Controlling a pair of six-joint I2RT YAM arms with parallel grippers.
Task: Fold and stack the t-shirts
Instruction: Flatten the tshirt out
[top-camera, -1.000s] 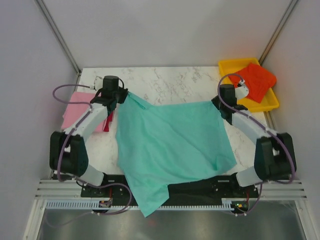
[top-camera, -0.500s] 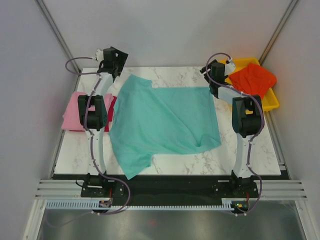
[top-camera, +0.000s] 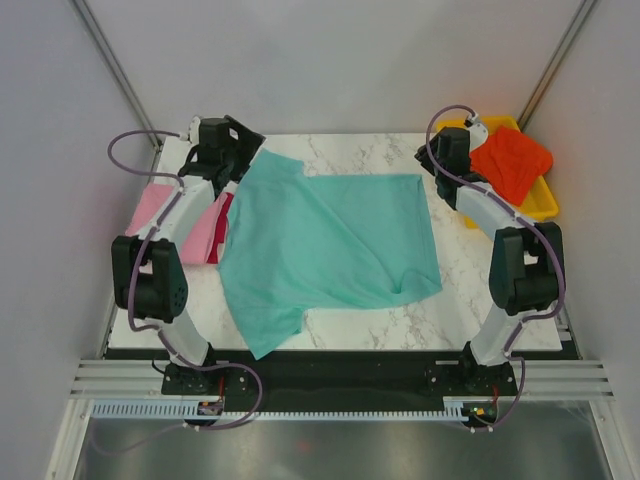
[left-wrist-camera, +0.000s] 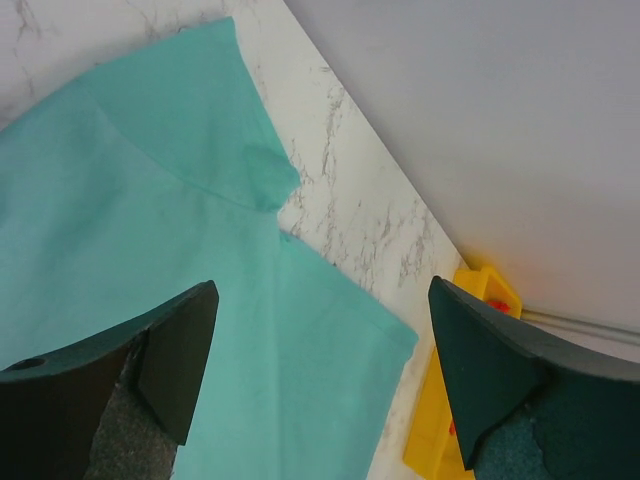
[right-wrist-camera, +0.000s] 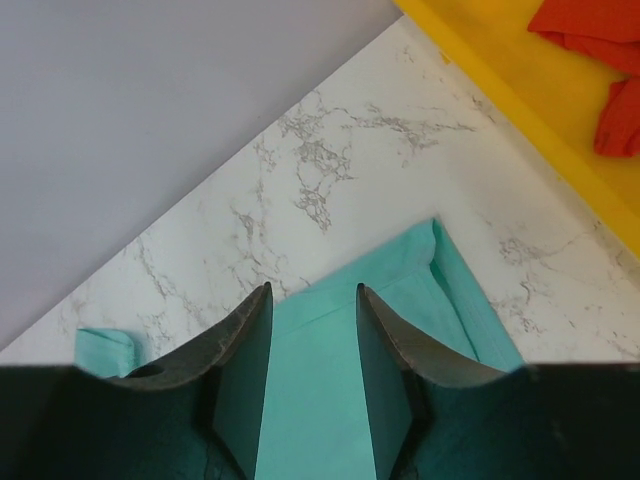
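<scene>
Over at the left edge of the tabletop (top-camera: 480, 290) sits a folded pink t-shirt (top-camera: 158, 215), with a sliver of a crimson t-shirt (top-camera: 222, 222) showing just beside it, partly hidden by the left arm. The left end effector (left-wrist-camera: 322, 305) hangs above the far left corner with its fingers spread wide and nothing between them. Below it lie one sleeve and the neck end of the teal-turquoise t-shirt (top-camera: 330, 250). That shirt is spread out loosely across the middle of the tabletop, its lower left part reaching the near edge and a few creases toward its right side. The right end effector (right-wrist-camera: 310, 300) hovers over the shirt's far right corner, fingers a little apart and clear of the cloth, gripping nothing. In the far right corner stands a yellow tray (top-camera: 540, 207), and an orange-red t-shirt (top-camera: 510, 165) lies bunched up inside it
</scene>
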